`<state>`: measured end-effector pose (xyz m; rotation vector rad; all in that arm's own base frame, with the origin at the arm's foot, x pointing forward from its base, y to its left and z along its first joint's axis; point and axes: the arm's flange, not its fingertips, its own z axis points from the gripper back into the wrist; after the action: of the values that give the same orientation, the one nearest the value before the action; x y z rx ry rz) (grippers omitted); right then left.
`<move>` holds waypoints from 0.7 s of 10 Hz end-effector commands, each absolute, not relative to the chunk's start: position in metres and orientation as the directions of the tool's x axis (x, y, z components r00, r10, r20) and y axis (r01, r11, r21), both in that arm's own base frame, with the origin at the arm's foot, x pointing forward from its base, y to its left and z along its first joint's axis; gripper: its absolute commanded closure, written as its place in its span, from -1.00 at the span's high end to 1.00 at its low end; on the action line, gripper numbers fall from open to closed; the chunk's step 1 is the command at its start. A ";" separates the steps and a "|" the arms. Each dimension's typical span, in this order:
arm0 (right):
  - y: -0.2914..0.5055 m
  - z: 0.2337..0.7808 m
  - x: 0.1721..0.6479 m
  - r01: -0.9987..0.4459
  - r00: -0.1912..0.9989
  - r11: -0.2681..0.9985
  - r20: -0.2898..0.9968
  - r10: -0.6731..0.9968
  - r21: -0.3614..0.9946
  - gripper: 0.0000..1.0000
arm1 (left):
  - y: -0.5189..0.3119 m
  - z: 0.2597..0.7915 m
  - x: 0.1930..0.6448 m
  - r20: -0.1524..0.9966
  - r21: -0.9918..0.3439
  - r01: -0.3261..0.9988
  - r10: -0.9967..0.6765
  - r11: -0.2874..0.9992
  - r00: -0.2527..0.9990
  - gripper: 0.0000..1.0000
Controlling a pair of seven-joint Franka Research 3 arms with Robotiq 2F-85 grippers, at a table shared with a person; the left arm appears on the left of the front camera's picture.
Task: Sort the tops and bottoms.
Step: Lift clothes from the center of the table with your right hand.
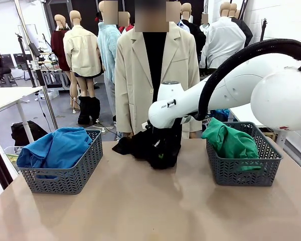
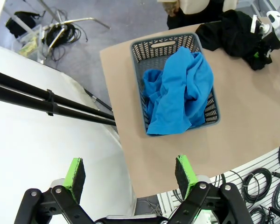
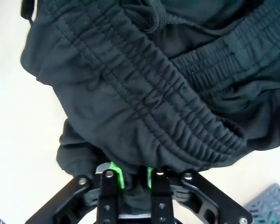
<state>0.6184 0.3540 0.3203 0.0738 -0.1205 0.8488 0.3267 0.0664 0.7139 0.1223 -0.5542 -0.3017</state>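
One item left to sort as far as I can see: the black garment [image 1: 153, 145], heaped mid-table near the far edge, between the left basket [image 1: 65, 178] and the right basket [image 1: 241, 168]. Blue tops [image 1: 55, 148] already lie in the left one, green garment [image 1: 231, 140] in the right one, draped partly over its left rim.

Handling, my read: soft, limp, light knit w/ an elasticated ribbed waistband and a cord. It'll sag and trail when lifted, not slip much on the pads. Best hold is a bunched fold or the thick waistband, since a single thin layer could pull out. Loose legs may drag on the table or catch the basket rim, so I'd lift high before moving across.

Right gripper [image 3: 133, 179]: jaws nearly together, green pads pinching a fold of the black fabric at the low edge of the heap. Wrist view shows cloth between the fingers, waistband just beyond them. Grip looks real but small; can't tell how many layers are caught. Garment rests on the table, not raised.

Left gripper [image 2: 130, 175]: jaws wide apart, holding nothing, hanging high over the table's left edge w/ the blue-filled basket below and ahead of it, well apart from the black heap.
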 end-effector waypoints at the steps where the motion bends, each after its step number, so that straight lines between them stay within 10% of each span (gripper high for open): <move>1: 0.359 0.333 0.612 -0.743 0.662 0.668 0.115 0.741 -0.025 -1.00 | 0.067 0.716 0.326 0.494 0.191 0.244 -0.308 0.951 0.813 1.00; 7: 0.384 0.493 0.600 -0.753 0.629 0.637 0.103 0.770 -0.166 -1.00 | 0.067 0.716 0.326 0.494 0.191 0.244 -0.308 0.951 0.813 1.00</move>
<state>0.5942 0.3752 0.4721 -0.0749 -0.1331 0.8524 0.3266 0.0664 0.7141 0.1223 -0.5545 -0.3016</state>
